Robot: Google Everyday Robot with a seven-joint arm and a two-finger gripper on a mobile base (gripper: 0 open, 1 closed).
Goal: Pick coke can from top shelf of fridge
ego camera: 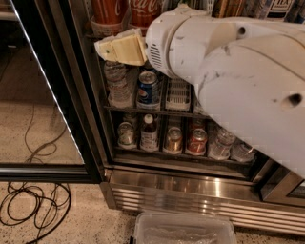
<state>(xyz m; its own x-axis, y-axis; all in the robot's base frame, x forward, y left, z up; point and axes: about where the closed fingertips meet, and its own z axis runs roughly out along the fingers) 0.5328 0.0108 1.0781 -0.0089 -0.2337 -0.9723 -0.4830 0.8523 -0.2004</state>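
Observation:
Two red coke cans [143,8] [106,9] stand side by side at the top of the camera view, on the top shelf [102,29] behind a clear plastic guard; only their lower halves show. My gripper [114,47], cream-coloured, points left just below and in front of those cans, at the shelf's front edge. It holds nothing that I can see. The big white arm [228,71] behind it hides the right half of the fridge [190,190].
One rack down are a blue Pepsi can [148,88] and a water bottle [116,83]; below them several cans and bottles. The open glass door [57,95] stands at the left. Black cables [33,205] lie on the floor, and a clear plastic bin [183,228] sits in front of the fridge.

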